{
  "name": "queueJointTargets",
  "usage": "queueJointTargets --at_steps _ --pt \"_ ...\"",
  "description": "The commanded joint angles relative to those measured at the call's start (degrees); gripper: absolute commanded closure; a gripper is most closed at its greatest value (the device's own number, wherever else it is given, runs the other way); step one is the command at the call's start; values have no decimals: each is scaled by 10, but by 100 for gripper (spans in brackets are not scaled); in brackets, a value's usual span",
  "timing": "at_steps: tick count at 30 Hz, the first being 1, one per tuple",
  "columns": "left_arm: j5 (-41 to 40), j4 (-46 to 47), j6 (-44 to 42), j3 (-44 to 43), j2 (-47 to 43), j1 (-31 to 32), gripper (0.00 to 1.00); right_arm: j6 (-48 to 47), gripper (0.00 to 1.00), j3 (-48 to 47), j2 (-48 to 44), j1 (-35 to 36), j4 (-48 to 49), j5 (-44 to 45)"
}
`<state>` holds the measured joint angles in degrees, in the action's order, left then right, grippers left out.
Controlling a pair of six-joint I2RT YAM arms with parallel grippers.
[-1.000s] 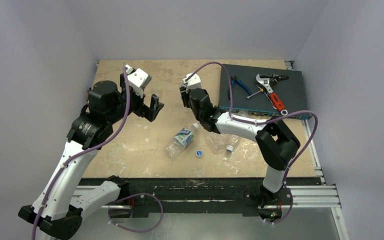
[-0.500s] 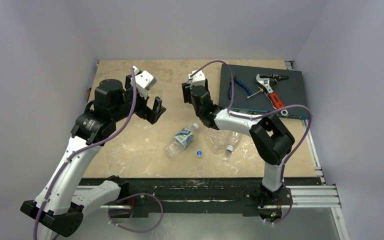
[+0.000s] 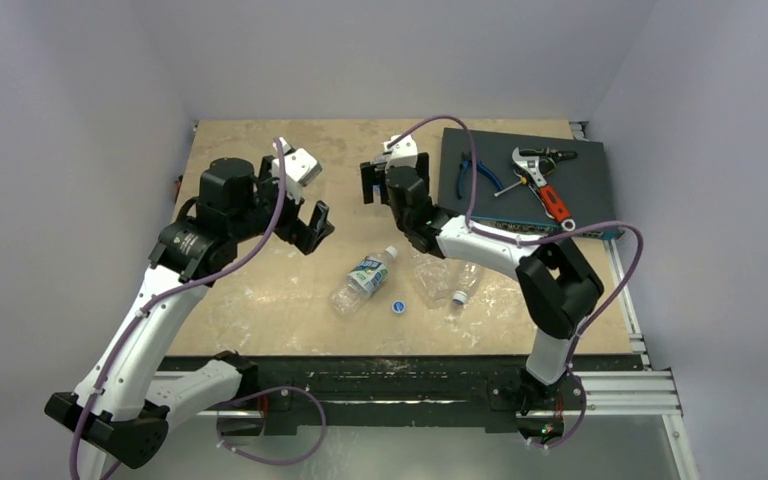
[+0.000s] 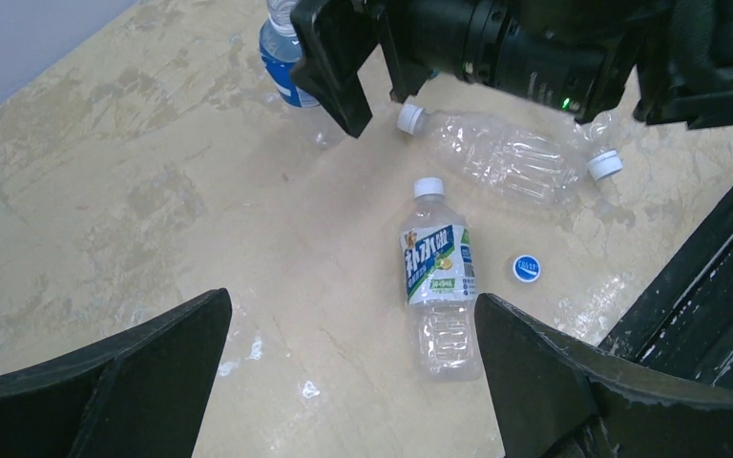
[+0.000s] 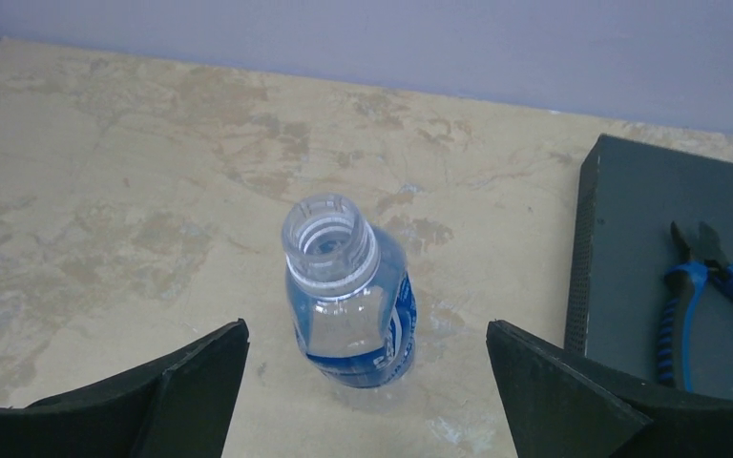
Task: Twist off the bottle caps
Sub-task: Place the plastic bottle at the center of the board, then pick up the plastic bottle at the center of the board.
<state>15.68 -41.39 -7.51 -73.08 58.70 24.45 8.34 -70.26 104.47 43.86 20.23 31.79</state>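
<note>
My left gripper [image 4: 351, 310]: both fingers are spread wide and hold nothing. It hangs above the table [image 4: 105, 191], to the left of the lying bottles and apart from them.
My right gripper [image 5: 365, 329]: the fingers are spread wide too, and nothing is pinched. In the top view it is at the far middle of the table, just beside the dark tray.
Open bottle [image 5: 348, 305]: it stands upright below my right gripper and has a blue label. There is no cap on its threaded mouth. In the wrist view my fingers are on each side of it and do not touch it.
Labelled bottle [image 4: 437, 286]: it lies on its side near the middle of the table, and its white cap [image 4: 428, 187] is on.
Blue cap [image 4: 527, 268]: it lies loose on the table, just beside the labelled bottle, with the white mark up.
Two clear bottles [image 4: 506, 157]: they have no labels and are crinkled. They lie together beyond the blue cap, each one closed with a white cap too.
Dark tray [image 5: 620, 248]: it is on the right side of the table. Pliers [image 5: 697, 286] with blue handles and a wrench [image 3: 543, 190] with a red handle lie on it.
</note>
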Motion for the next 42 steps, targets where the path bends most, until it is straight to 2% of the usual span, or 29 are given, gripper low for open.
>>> queueJointTargets --at_steps 1,9,12,16,19,25,34,37,42 --pt "25 -5 -19 13 9 2 0 21 1 -27 -64 1 -12 -1" --pt "49 -14 -26 13 22 2 0 26 1 -21 -87 1 -27 0" --pt "68 -25 -27 25 40 2 0 37 1 -11 -123 1 -49 12" --pt "90 -38 -2 44 104 10 0 98 1 25 -199 0 -101 23" --pt "61 -30 27 53 156 34 0 144 1 64 -273 0 -153 32" --pt "-16 47 62 85 209 112 0 197 1 115 -386 1 -255 26" --pt "-60 110 65 100 316 146 0 214 1 128 -447 -1 -311 19" --pt "-81 131 58 110 334 147 0 217 1 136 -462 0 -317 14" --pt "-69 165 43 134 344 155 0 228 1 151 -482 0 -324 15"
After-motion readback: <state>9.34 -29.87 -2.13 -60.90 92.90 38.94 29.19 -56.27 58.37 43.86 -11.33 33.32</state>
